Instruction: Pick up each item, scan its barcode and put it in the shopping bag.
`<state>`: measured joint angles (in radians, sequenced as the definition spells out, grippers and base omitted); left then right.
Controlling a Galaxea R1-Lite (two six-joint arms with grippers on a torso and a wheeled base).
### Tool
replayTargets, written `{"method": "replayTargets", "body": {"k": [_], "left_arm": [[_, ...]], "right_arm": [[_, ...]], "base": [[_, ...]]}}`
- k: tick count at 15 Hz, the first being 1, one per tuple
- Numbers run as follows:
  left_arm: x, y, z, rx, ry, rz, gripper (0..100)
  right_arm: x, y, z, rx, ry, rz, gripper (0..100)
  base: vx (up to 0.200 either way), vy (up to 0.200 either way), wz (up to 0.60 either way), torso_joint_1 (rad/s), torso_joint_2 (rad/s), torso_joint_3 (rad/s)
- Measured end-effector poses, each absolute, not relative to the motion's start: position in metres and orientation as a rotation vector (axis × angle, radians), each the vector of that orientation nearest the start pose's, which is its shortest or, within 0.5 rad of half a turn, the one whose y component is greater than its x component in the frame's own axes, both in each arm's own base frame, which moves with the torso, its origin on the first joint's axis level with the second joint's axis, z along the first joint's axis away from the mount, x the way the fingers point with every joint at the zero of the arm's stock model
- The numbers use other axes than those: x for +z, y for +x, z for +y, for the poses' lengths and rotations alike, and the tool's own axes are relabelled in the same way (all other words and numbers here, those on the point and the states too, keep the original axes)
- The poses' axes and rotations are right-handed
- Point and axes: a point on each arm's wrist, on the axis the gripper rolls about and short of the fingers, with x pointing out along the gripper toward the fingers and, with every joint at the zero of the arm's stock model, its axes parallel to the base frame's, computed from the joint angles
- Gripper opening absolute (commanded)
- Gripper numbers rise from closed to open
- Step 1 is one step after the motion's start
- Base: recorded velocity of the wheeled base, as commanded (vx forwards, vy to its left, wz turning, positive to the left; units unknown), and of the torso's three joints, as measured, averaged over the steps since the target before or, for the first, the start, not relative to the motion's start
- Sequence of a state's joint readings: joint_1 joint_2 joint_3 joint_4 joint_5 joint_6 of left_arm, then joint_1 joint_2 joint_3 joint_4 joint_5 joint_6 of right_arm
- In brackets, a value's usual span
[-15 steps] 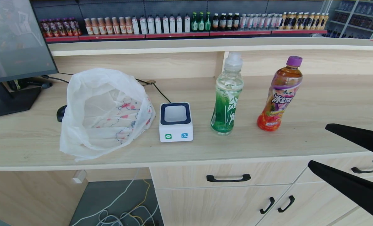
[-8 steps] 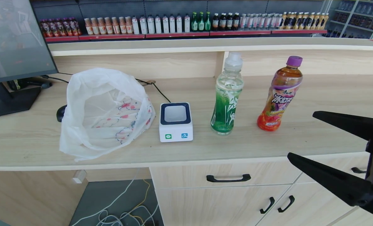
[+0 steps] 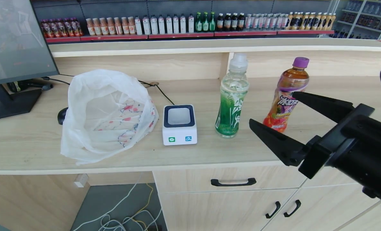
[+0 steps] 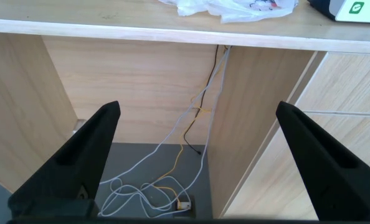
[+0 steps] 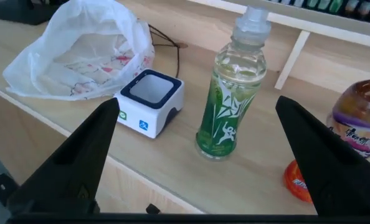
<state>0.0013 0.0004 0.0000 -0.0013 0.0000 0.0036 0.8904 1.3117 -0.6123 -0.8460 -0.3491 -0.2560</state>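
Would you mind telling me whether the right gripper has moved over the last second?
Yes. Against the fixed counter edge, the right gripper has risen and swung to the robot's left, towards the orange bottle.

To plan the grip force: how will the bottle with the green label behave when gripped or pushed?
The green-label bottle stands tall on a narrow base, so a push near its top would probably tip it. Its smooth, waisted plastic body may slip or dent under a hard squeeze.
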Motion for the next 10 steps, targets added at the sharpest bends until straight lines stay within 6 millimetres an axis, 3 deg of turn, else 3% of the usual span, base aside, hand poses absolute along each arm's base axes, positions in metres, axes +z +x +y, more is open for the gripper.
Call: {"method": "replayTargets", "body": {"k": [5,10], "left_arm": [[0.076,-0.023,0.000,0.001,0.003,-0.001,100],[0.076,-0.023,0.000,0.001,0.003,-0.001,100]], "right_arm": [[0.236,0.166,0.191,0.327,-0.029,-0.310,100],[0.210,0.191,0.204,0.239,-0.033,-0.274,100]], "base": [[0.000,0.000,0.00,0.000,0.00,0.000],[0.000,0.000,0.00,0.000,0.00,0.000]]}}
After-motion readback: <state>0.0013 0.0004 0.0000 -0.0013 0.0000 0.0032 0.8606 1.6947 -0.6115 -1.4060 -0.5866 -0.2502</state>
